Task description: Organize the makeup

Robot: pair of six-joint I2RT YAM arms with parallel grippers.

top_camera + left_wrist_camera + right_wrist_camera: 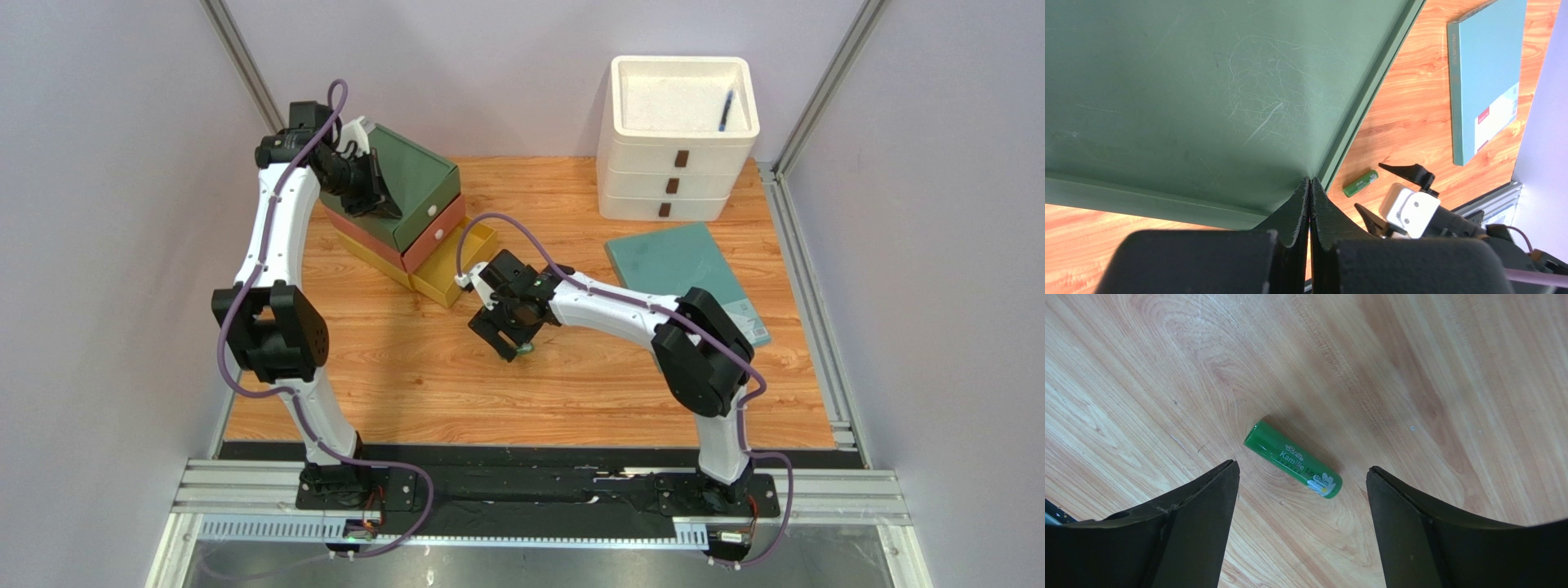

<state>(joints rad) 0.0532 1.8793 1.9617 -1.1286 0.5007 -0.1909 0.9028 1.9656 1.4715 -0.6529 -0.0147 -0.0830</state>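
Straddles bright green tube [1293, 458] with right fingers [1186, 527] released wide, tube flat on wooden table [1444, 367]. Holds left fingers [1293, 214] clenched together over dark green drawer box [1198, 92], left rear. Farther back: teal book [687, 276], white drawers [677, 159], lilac walls [491, 74].

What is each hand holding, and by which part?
Nothing. Right hand is open, straddling the bright green plastic tube on the wooden table, not touching it. Left hand is shut and empty, at the dark green box.
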